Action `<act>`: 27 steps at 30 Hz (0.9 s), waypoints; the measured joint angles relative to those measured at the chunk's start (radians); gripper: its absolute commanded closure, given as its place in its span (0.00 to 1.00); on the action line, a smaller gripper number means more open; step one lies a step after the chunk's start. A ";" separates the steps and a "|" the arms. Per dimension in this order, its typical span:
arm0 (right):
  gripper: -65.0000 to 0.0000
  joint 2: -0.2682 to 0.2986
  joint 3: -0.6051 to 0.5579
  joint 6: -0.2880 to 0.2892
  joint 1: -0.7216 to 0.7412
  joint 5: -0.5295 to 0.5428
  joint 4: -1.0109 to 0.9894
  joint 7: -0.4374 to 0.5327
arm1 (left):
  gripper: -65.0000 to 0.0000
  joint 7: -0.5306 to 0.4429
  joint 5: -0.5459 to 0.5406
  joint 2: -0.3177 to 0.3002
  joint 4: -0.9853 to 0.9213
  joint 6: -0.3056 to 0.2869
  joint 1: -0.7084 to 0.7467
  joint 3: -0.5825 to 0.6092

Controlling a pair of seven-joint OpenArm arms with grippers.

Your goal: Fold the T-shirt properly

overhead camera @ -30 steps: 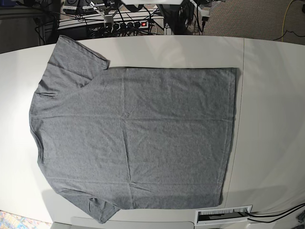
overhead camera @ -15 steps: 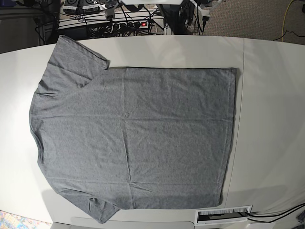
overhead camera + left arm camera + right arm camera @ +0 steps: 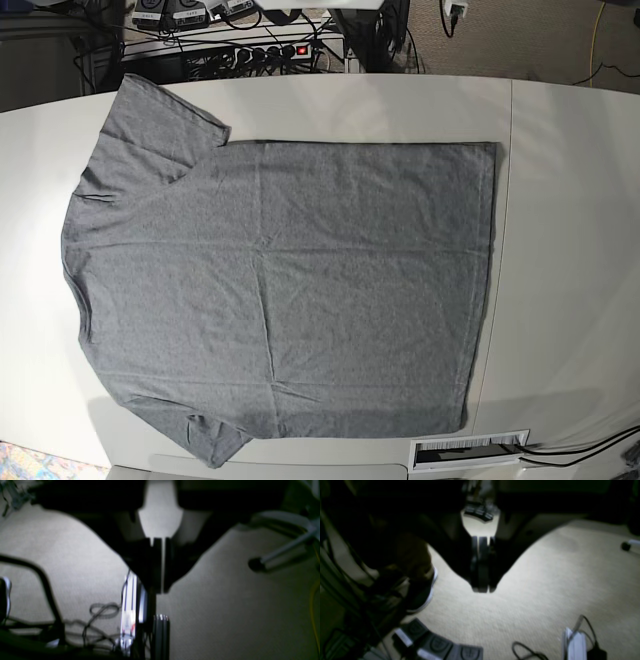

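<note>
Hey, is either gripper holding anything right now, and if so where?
Nothing is held. The left gripper and right gripper are both shut and empty over the floor; the T-shirt lies flat on the table.

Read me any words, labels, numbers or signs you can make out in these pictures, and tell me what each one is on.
No text is readable.
T-shirt: plain grey, no print.
White label strip at the table's near edge: barcode-like marks, too small to read.
Grey pedals on the carpet: round embossed marks, too blurred to read.
</note>
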 measured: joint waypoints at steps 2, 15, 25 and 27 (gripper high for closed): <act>1.00 0.028 0.002 -0.001 -0.042 -0.001 0.058 -0.004 | 1.00 0.004 0.001 -0.016 0.055 0.000 0.049 0.000; 1.00 0.267 0.002 -0.110 -0.315 -0.090 0.534 -0.049 | 1.00 -0.015 0.069 -0.169 0.566 0.000 0.423 0.001; 1.00 0.386 0.002 -0.267 -0.473 -0.270 0.818 -0.108 | 1.00 -0.014 0.319 -0.250 0.868 0.088 0.590 0.000; 1.00 0.399 0.001 -0.306 -0.496 -0.310 0.851 -0.120 | 1.00 -0.011 0.366 -0.265 0.909 0.123 0.619 0.000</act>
